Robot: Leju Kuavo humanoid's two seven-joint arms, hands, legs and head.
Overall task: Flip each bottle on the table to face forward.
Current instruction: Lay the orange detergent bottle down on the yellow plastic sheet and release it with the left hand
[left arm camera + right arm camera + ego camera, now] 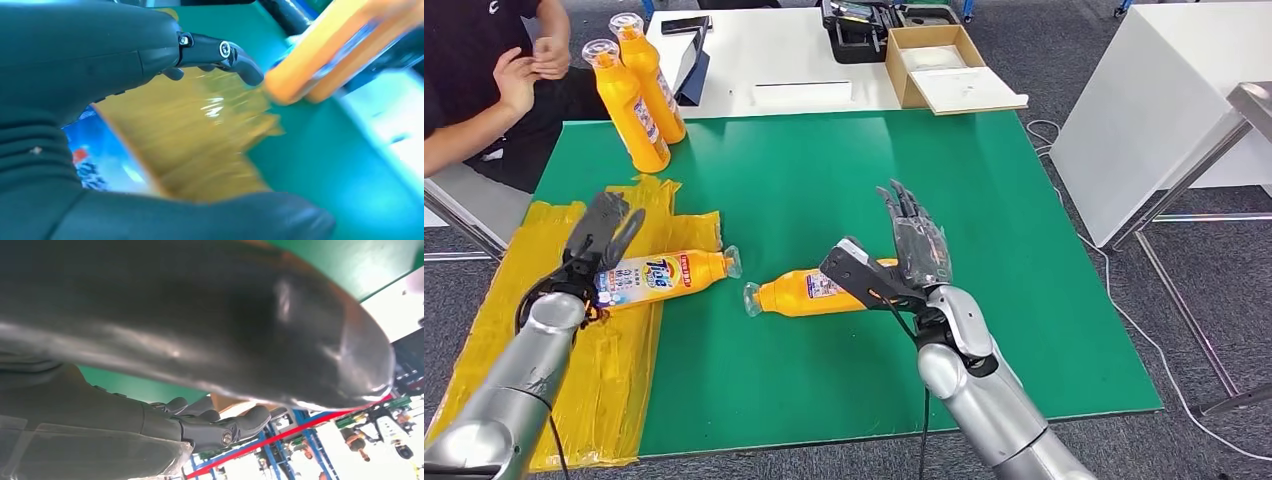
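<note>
Two orange bottles stand upright at the back left of the green mat, one [631, 108] in front of the other [652, 78]; in the left wrist view they appear as a blurred orange shape [340, 50]. Two more lie on their sides. The labelled bottle [664, 277] lies on the yellow tape with its cap pointing right, and my left hand [599, 240] hovers open over its base; its blue label [100, 165] is visible under the palm. The second lying bottle [804, 293] points its cap left. My right hand [894, 262] is open at its base, thumb over it and fingers straight.
A yellow tape patch [514, 340] covers the mat's left edge. A person [484, 70] sits at the back left near the upright bottles. Behind the mat, a white table [804, 50] carries a cardboard box [934, 60] and a black case [859, 30].
</note>
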